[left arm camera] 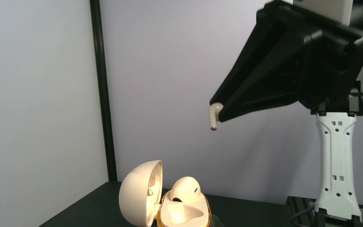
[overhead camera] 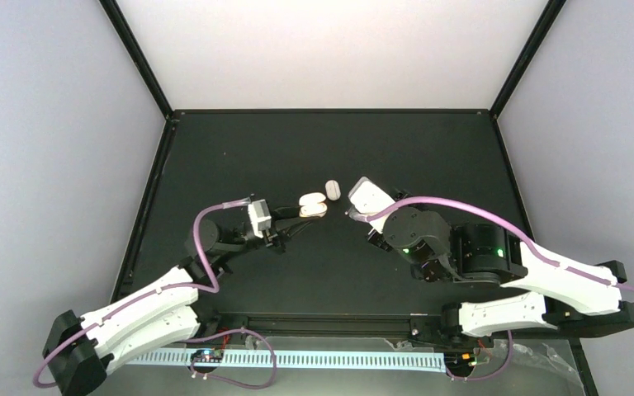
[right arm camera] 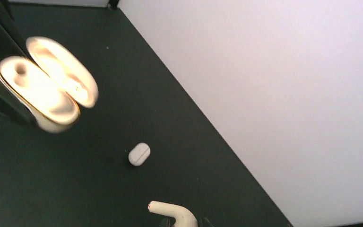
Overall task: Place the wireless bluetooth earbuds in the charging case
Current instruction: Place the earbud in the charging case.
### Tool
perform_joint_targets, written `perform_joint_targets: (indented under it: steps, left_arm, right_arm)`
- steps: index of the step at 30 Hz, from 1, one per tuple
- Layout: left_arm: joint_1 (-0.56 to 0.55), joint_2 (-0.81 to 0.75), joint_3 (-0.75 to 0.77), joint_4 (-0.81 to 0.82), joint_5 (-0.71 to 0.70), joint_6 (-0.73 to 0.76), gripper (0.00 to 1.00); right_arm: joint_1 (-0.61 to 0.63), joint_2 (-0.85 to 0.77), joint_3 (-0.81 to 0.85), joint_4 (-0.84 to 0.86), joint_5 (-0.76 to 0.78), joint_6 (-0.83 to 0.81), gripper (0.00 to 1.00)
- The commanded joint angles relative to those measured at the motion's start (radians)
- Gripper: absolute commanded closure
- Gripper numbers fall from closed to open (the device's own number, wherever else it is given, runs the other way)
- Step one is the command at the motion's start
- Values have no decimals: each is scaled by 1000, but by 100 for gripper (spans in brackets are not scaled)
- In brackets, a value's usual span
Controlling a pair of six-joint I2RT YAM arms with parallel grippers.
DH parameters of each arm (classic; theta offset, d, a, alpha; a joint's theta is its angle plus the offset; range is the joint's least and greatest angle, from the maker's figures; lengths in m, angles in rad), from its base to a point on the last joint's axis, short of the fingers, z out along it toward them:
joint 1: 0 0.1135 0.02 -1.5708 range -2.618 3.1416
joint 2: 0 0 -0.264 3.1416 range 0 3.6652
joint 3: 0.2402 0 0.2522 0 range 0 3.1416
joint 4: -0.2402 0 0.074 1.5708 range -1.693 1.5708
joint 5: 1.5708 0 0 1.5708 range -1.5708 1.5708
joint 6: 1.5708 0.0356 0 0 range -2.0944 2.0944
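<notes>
The charging case is open, lid swung aside, and held off the table by my left gripper, which is shut on its base. In the left wrist view the case has one earbud seated in it, with the other well bare. My right gripper is shut on the second earbud, whose stem sticks out of the fingertips. In the left wrist view that earbud hangs above and to the right of the case, apart from it. The case also shows upper left in the right wrist view.
A small closed white pill-shaped object with a seam lies on the black table just behind the case; it also shows in the right wrist view. White walls close off the table at the back and sides.
</notes>
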Motion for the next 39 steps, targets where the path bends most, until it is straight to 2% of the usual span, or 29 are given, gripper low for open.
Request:
perform_joint_targets:
  steps: [1, 9, 19, 39]
  left_arm:
    - [-13, 55, 56, 113, 81, 30, 98]
    - [-20, 71, 57, 112, 170, 81, 98]
    - [-21, 80, 60, 81, 189, 102, 98]
    - [-36, 70, 84, -94, 84, 39, 98]
  right_arm:
    - [36, -1, 13, 112, 32, -138, 88]
    - [79, 31, 56, 203, -71, -221, 87]
    - [105, 70, 85, 217, -189, -233, 87]
    - [120, 157, -21, 323, -51, -289, 87]
